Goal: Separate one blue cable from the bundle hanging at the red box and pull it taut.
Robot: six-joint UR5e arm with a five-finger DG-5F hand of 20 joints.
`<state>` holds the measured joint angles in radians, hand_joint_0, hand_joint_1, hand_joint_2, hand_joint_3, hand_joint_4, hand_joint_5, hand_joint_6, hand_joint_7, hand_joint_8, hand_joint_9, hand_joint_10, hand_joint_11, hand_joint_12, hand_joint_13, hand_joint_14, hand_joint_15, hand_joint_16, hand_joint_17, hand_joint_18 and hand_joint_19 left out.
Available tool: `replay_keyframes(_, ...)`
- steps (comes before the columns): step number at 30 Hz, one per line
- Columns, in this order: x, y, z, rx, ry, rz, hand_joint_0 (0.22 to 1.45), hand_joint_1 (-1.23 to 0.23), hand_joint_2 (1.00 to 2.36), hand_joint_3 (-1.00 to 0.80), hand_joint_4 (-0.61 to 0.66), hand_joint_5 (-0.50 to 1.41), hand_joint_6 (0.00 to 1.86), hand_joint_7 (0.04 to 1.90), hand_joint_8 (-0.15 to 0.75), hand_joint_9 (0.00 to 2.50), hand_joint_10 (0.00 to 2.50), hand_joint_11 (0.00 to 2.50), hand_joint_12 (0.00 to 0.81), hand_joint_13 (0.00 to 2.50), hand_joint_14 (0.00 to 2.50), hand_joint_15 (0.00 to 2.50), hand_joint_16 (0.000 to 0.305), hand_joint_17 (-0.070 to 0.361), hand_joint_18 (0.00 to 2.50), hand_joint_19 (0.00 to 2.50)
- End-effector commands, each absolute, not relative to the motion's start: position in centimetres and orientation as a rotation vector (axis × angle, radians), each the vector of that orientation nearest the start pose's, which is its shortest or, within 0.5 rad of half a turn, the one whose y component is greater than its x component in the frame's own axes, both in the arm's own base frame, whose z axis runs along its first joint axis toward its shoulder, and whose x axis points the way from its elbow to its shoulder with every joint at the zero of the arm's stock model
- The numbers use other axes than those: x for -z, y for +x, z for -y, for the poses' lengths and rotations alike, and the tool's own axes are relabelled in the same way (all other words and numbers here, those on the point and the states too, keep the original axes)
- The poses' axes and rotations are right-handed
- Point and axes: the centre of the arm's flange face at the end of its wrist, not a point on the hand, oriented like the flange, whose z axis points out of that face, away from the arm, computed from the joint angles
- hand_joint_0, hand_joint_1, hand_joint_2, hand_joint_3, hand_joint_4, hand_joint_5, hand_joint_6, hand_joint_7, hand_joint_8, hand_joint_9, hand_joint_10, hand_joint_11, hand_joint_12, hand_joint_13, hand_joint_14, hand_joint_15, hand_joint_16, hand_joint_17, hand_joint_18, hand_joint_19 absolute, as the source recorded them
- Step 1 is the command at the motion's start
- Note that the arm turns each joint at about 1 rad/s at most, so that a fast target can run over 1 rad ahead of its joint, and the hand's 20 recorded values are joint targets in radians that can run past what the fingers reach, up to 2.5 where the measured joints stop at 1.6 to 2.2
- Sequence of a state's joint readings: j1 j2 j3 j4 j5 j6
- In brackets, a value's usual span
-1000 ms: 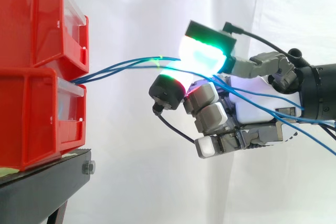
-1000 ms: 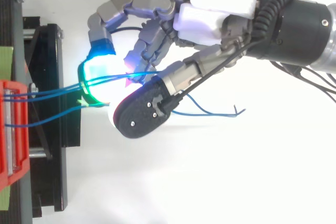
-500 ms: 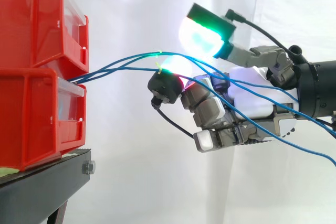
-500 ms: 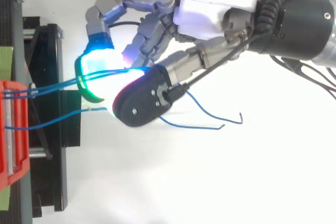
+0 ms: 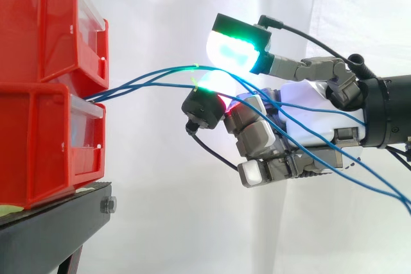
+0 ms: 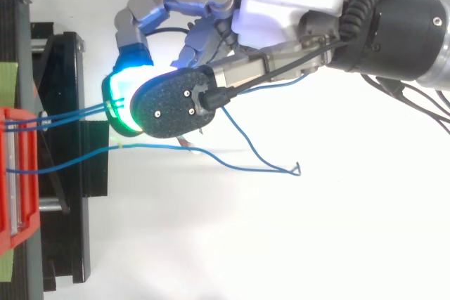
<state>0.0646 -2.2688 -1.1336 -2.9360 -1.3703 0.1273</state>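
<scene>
Bins of red plastic [image 5: 45, 94], stacked on a black stand [image 5: 58, 222], anchor the thin blue cables [image 5: 141, 81], which fan rightward into the robot hand [image 5: 314, 120] so one strand can be singled out at its pads. Its fingers curl round two strands, which run between the green-lit thumb pad [image 5: 234, 49] and the pad beneath (from the side a gap shows), while a third strand [image 6: 151, 147] hangs free beside them. Since half a second ago the thumb has swung across the finger pad, and the free strand's tail has drifted clear.
</scene>
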Motion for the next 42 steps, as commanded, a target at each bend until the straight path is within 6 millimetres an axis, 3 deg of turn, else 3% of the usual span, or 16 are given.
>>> replay_keyframes(1,-28.21,75.26,10.30,-1.168,1.393,-1.079,0.62,-0.78,1.01,-0.28,0.06,-0.18,0.85,1.19,0.300,1.13,0.02,1.13,0.386,1.15,0.03,0.85,0.052,0.117,0.94,0.64)
replay_keyframes(8,-28.21,75.29,10.06,-1.170,1.392,-1.082,0.66,-0.85,1.01,-0.31,0.01,-0.19,0.86,1.20,0.298,1.11,0.02,1.14,0.388,1.14,0.03,0.83,0.052,0.117,0.94,0.62)
replay_keyframes(15,-28.01,75.17,9.69,-1.185,1.416,-1.086,0.78,-0.91,1.00,-0.50,-0.03,-0.20,0.88,1.22,0.294,1.11,0.02,1.14,0.379,1.15,0.03,0.82,0.051,0.114,0.97,0.58)
replay_keyframes(27,-27.96,75.13,9.57,-1.201,1.425,-1.091,0.82,-0.93,1.00,-0.50,-0.05,-0.18,0.88,1.21,0.289,1.12,0.02,1.13,0.373,1.17,0.03,0.82,0.049,0.110,0.97,0.57)
replay_keyframes(36,-27.85,75.15,9.57,-1.200,1.426,-1.092,0.73,-1.01,1.00,-0.50,0.01,-0.17,0.88,1.24,0.289,1.12,0.02,1.13,0.369,1.15,0.03,0.83,0.049,0.109,0.97,0.58)
replay_keyframes(42,-27.78,75.12,9.57,-1.199,1.427,-1.093,0.54,-0.99,1.00,-0.50,0.07,-0.17,0.86,1.20,0.305,1.15,0.02,1.15,0.387,1.17,0.03,0.84,0.052,0.116,1.00,0.61)
